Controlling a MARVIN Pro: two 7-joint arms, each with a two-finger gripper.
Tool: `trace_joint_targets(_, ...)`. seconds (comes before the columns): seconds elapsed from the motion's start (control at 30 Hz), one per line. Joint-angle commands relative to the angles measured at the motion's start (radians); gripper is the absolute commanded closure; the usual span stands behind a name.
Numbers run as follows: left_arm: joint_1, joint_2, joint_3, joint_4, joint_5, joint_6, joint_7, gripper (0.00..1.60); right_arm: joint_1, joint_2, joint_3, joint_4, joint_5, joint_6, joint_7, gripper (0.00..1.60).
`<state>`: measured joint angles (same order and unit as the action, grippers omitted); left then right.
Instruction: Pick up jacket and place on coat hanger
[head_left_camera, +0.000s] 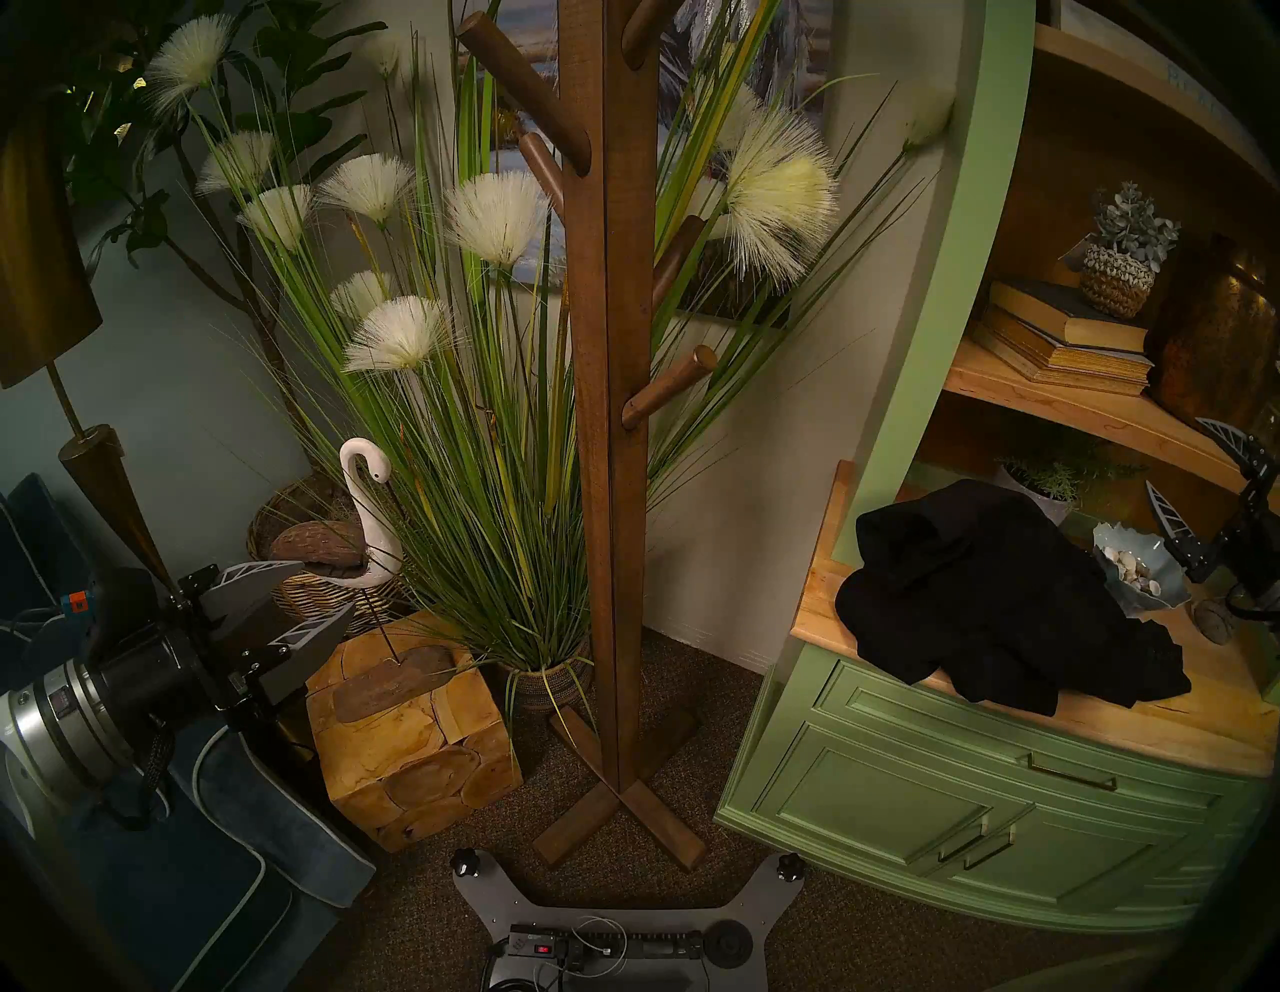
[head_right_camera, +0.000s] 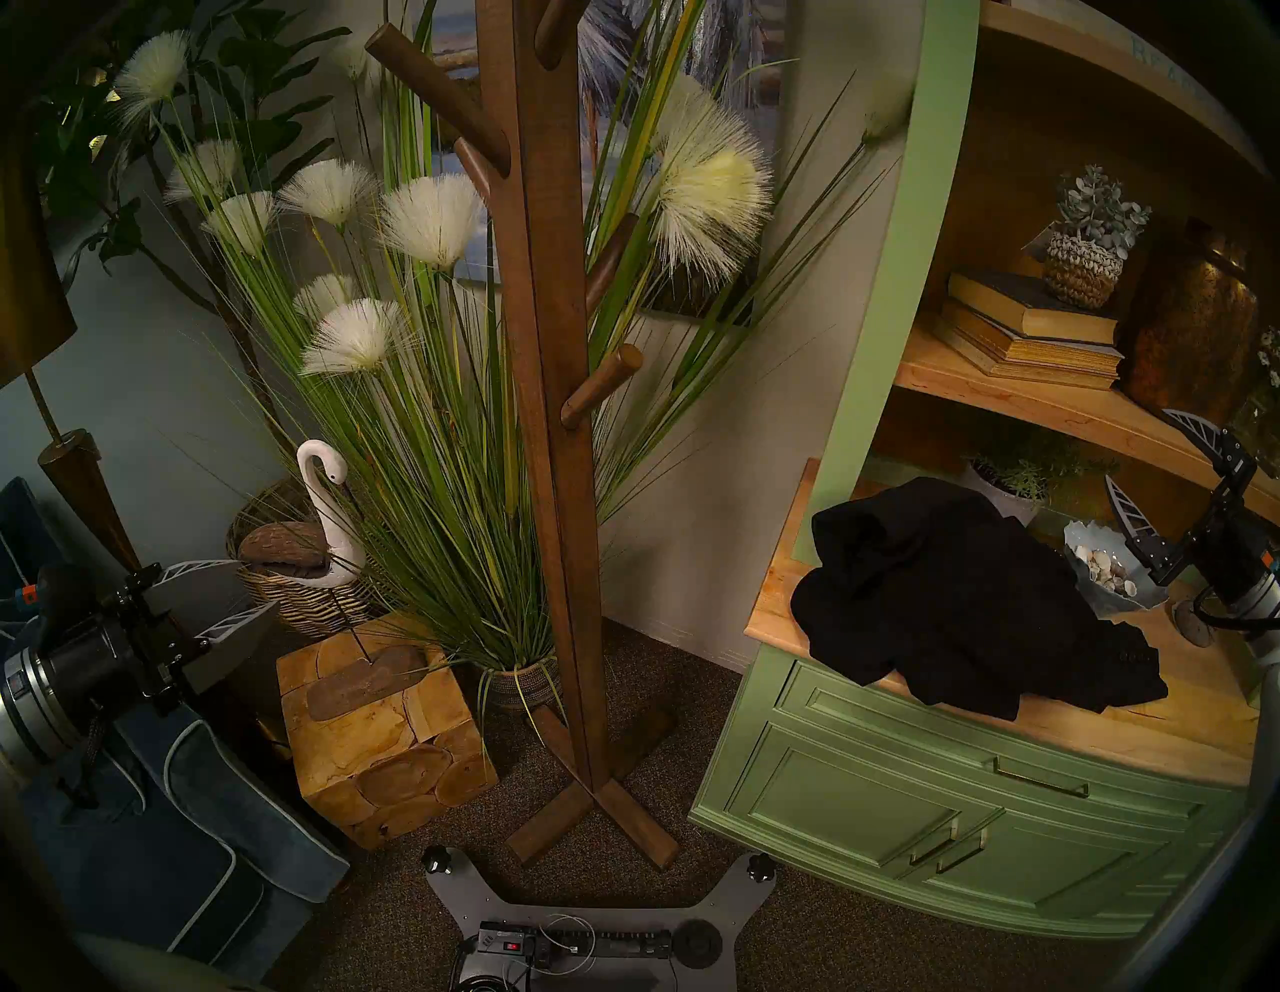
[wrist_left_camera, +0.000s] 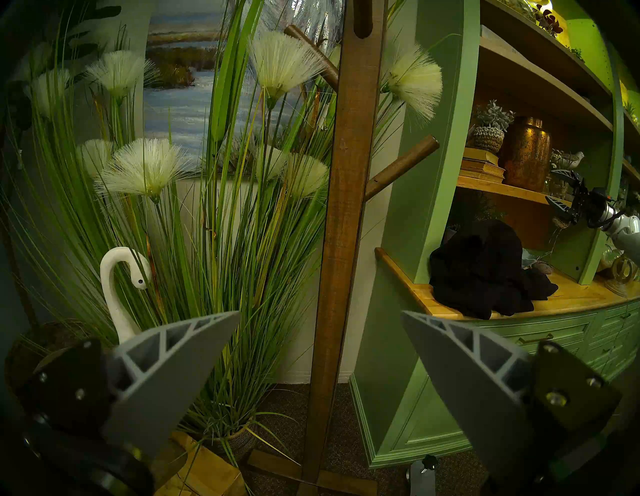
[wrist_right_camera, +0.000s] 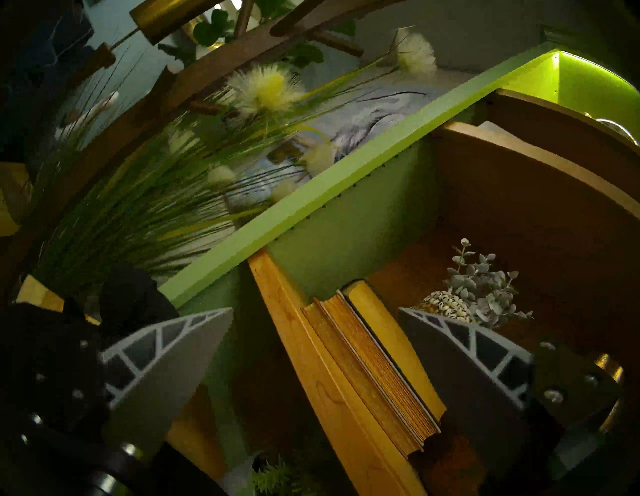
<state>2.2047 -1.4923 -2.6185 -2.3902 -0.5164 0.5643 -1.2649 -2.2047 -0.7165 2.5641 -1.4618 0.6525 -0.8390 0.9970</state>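
Cabinet (head_left_camera: 935, 817) stood largest; the stand (head_left_camera: 609, 415) rose between my two grippers. Jacket (head_left_camera: 997, 603) lay heaped on the cabinet's wooden counter, just left of and below the right gripper (head_left_camera: 1198, 485), well apart from the left gripper (head_left_camera: 312, 596). Both grippers' fingers were spread wide, holding nothing. I judged the jacket soft, floppy, fairly light, apt to sag and trail. Best hold: a thick fold at the heap's top, nearest the right fingers; a shell bowl (head_left_camera: 1136, 575) sat close below them.

no readable text, labels or numbers
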Motion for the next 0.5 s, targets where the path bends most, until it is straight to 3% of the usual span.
trace_joint_targets(0.0,-0.006,0.0,0.001,-0.013,-0.011,0.0,-0.006,0.0,0.032,0.11,-0.032,0.031,-0.07,-0.013,0.096,0.0)
trace_joint_targets(0.2,-0.007,-0.001,0.001,-0.014,-0.013,0.001,-0.008,0.0,0.044,0.176,-0.137,0.085,-0.067,-0.02,0.073,0.0)
trace_joint_targets(0.23,-0.007,-0.002,0.001,-0.014,-0.013,0.001,-0.008,0.0,0.054,0.161,-0.155,0.079,-0.06,-0.013,0.071,0.0)
trace_joint_targets(0.27,-0.007,-0.002,0.001,-0.014,-0.013,0.001,-0.008,0.0,0.042,0.197,-0.181,0.1,-0.052,-0.028,0.066,0.0)
trace_joint_targets(0.3,-0.007,-0.002,0.001,-0.014,-0.013,0.001,-0.008,0.0,0.056,0.184,-0.196,0.097,-0.069,-0.042,0.07,0.0)
trace_joint_targets(0.37,-0.008,-0.002,0.001,-0.014,-0.014,0.001,-0.008,0.0,0.051,0.226,-0.244,0.123,-0.051,-0.051,0.055,0.0)
trace_joint_targets(0.4,-0.008,-0.002,0.001,-0.014,-0.014,0.001,-0.008,0.0,0.075,0.198,-0.247,0.112,-0.057,-0.048,0.057,0.0)
trace_joint_targets(0.43,-0.008,-0.003,0.0,-0.015,-0.014,0.001,-0.008,0.0,0.062,0.248,-0.273,0.135,-0.043,-0.056,0.042,0.0)
trace_joint_targets(0.47,-0.008,-0.003,0.0,-0.015,-0.014,0.001,-0.008,0.0,0.082,0.233,-0.278,0.13,-0.05,-0.053,0.041,0.0)
